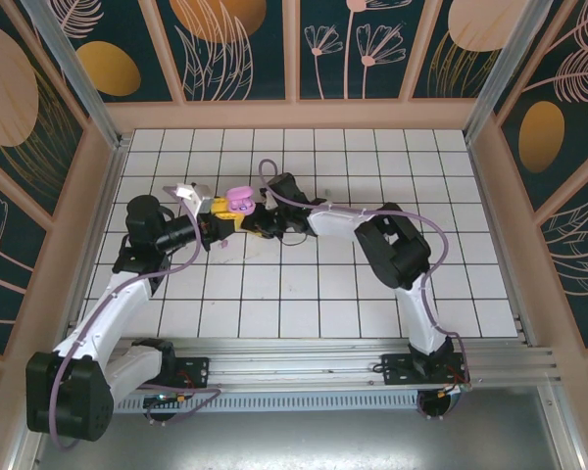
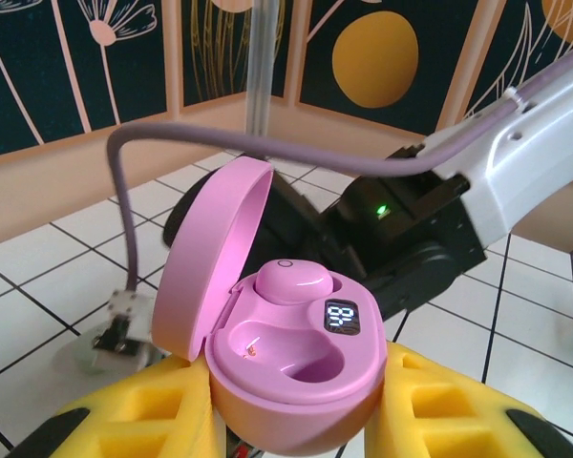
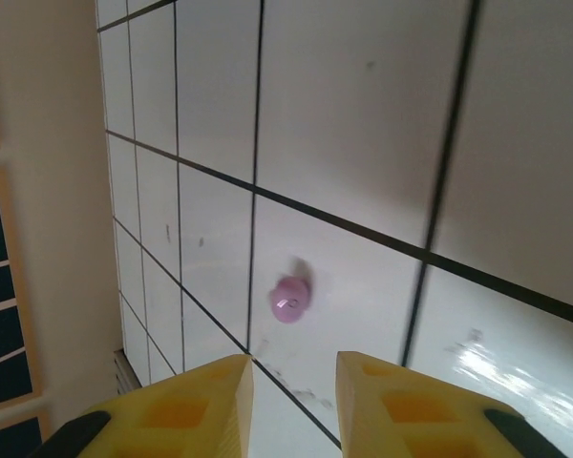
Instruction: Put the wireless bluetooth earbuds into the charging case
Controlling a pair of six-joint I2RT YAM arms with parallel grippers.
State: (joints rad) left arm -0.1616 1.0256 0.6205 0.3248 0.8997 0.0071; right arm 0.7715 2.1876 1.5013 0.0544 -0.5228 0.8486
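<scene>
Your left arm (image 1: 108,308) rises from its base at the near left, bends at the elbow and reaches rightward toward the middle of the workspace. Your left gripper (image 1: 219,223) sits level at its end, its yellow fingers (image 2: 143,415) clamped on either side of the charging case (image 2: 286,363). Your right arm (image 1: 421,313) climbs from the near right, folds at a high elbow and stretches leftward, its gripper well below the left one. Your right gripper (image 3: 294,386) points down, its jaws apart with a clear gap and nothing between them.
</scene>
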